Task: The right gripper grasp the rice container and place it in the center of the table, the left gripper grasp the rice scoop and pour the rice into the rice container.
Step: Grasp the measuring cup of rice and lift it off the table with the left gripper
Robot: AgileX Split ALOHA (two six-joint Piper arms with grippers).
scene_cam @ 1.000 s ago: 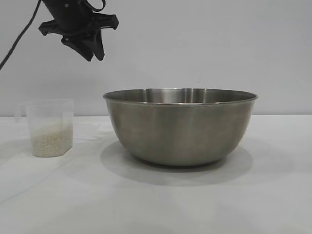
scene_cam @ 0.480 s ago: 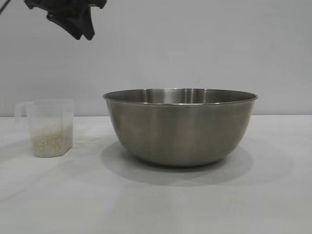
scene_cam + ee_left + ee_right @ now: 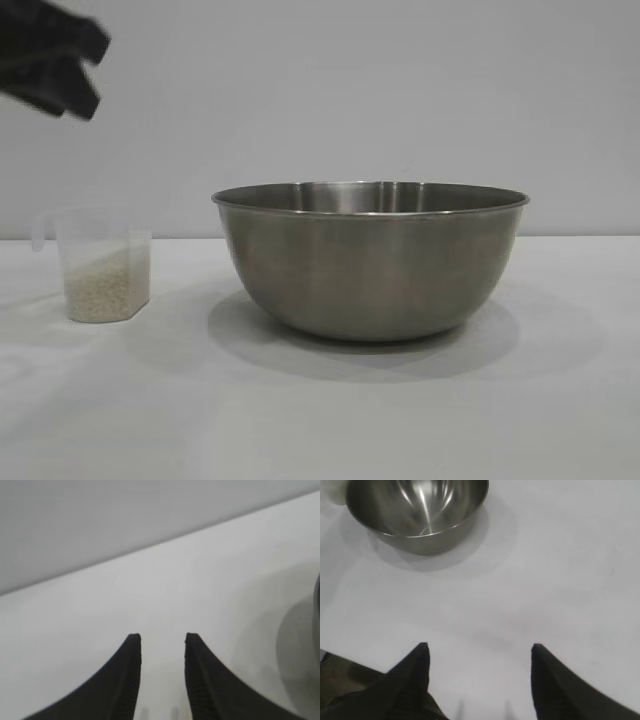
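Observation:
The rice container (image 3: 370, 262), a wide steel bowl, stands at the middle of the white table (image 3: 320, 420); the right wrist view shows it (image 3: 415, 510) with no rice in it. The rice scoop (image 3: 100, 262), a clear cup, stands upright at the left, its lower part filled with rice (image 3: 100, 295). My left gripper (image 3: 70, 80) hangs high over the scoop's left side, partly cut off by the view's edge. Its fingers stand open in the left wrist view (image 3: 161, 637), with nothing between them. My right gripper (image 3: 479, 646) is open over bare cloth, well away from the bowl.
A plain grey wall (image 3: 400, 90) runs behind the table. In the right wrist view the table's edge (image 3: 350, 662) shows close to my right gripper, with dark floor beyond it. White cloth lies bare in front of the bowl and to its right.
My left gripper has drifted left, from above the gap between scoop and bowl to the view's left edge. Bowl and scoop have not moved.

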